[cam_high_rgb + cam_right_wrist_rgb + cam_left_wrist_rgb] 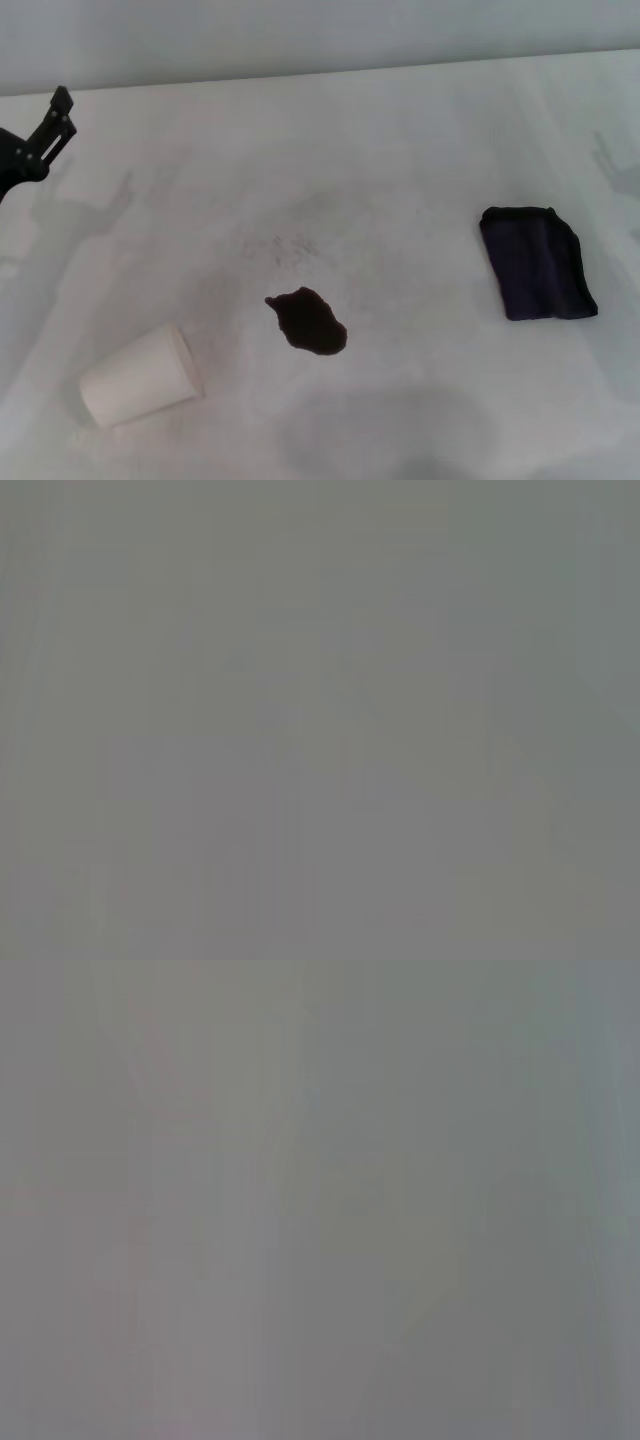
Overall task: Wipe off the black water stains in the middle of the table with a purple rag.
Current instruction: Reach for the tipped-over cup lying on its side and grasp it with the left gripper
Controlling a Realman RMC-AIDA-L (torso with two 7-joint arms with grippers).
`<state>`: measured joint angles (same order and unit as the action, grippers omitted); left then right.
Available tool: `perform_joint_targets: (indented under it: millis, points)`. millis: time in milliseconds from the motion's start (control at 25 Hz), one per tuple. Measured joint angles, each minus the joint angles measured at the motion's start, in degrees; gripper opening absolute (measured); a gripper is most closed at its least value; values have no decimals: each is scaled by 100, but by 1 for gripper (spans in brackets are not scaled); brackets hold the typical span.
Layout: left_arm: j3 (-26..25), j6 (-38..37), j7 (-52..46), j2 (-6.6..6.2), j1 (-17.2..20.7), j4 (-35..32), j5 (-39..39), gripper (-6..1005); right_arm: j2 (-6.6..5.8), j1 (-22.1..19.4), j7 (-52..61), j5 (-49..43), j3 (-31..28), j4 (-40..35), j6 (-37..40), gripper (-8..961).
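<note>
Lying flat on the white table (400,130), the dark purple rag (537,263) sits well right of the glossy black water stain (308,321); left pincer (55,125) far left, grip unclear.

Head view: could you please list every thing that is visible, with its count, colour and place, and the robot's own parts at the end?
table: one, white with faint grey smudges, fills the view.
stain: one, glossy blackish-brown, near the middle of the table, toward the front.
rag: one, dark purple, lying flat on the right side, apart from the stain.
cup: one, white, lying on its side at front left, apart from the stain.
left gripper: one, black, at the far left edge, away from all the things.
right gripper: not in view.
Both wrist views show only plain grey, so nothing can be listed from them.
</note>
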<state>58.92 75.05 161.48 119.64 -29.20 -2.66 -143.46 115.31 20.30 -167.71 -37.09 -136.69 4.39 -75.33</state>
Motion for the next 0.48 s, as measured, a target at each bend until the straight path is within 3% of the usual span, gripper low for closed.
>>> perform_joint_targets:
  millis: [200,280,480]
  points:
    - [501,439,-673,-80,273,-484,83,865,0,0,-28,6,-4,27,52,824]
    - [719,282,-1344,-155,509,-1047,301,863,-4,1,-39,12,-6,35,75,824]
    - [722,-236,-3386,-309,1183,-2632,1512,861,-8,1,-50,44,-15,74,329,823]
